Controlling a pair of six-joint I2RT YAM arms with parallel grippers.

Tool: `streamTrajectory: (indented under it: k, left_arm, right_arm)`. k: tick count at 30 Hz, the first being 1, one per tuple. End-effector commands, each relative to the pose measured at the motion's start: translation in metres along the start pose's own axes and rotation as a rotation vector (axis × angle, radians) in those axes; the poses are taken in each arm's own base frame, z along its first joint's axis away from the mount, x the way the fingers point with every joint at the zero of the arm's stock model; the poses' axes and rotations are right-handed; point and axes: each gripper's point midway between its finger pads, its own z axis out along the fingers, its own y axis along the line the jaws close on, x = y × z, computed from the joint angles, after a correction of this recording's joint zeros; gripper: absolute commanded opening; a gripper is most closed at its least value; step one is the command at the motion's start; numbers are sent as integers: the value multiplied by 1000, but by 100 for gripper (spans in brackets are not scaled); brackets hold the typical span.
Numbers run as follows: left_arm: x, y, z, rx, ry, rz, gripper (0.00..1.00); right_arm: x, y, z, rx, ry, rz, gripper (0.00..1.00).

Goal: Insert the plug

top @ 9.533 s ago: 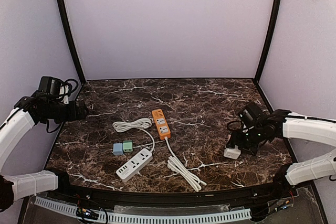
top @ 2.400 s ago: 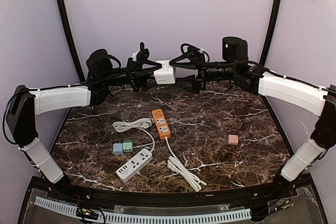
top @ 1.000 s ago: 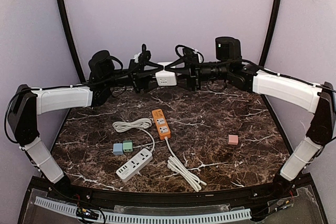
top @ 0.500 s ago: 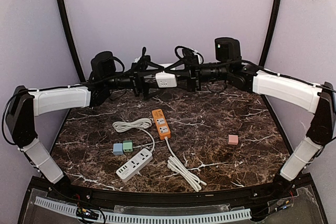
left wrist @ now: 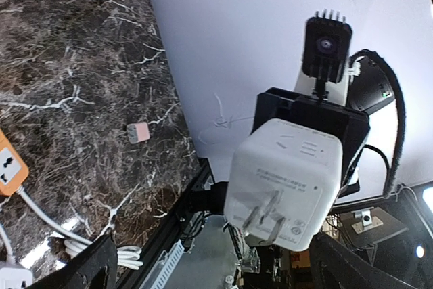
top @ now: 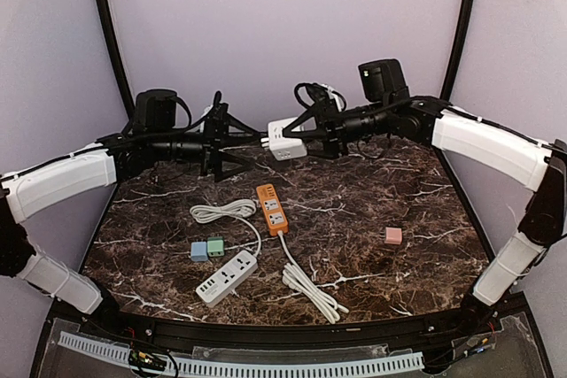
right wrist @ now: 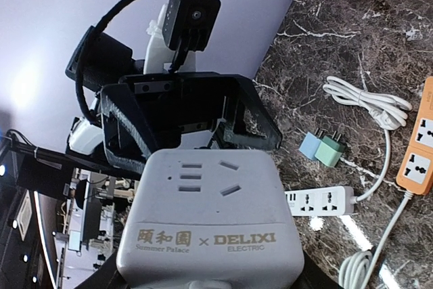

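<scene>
Adapter (top: pixel 285 141) above orange strip (top: pixel 273 209) and pink cube (top: pixel 393 235)

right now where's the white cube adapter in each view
Top external: white cube adapter sits upper centre, raised in the air.
Left wrist: centre right, its plug prongs facing the camera.
Right wrist: bottom centre, filling the lower middle, socket face up.
Shared landmark: the orange power strip, mid-table from the top, at the left edge in the left wrist view, at the right edge in the right wrist view.
</scene>
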Motion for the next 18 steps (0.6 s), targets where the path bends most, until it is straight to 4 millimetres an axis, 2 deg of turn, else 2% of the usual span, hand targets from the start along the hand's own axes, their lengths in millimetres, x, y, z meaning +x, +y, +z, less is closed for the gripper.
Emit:
streamTrajectory:
  k: [1, 6, 7, 10, 13, 18]
  left_arm:
    - [10, 28, -28, -228, -64, -8, 99]
    - [12, 44, -64, -442, -138, -8, 99]
    - [22, 51, -75, -499, -124, -16, 99]
    - [30, 65, -100, -626, -152, -6, 99]
    - [45, 70, -125, -700, -159, 10, 99]
    - [67, 91, -170, -865, -193, 38, 99]
  right_arm:
    - [8, 10, -8, 57, 46, -127, 0]
    - [24, -3, -5, 113, 95, -159, 0]
    - [27, -5, -3, 126, 103, -168, 0]
    - [36, -14, 3, 188, 136, -208, 0]
    - [42, -20, 9, 269, 171, -261, 0]
    - [56, -21, 25, 357, 233, -340, 0]
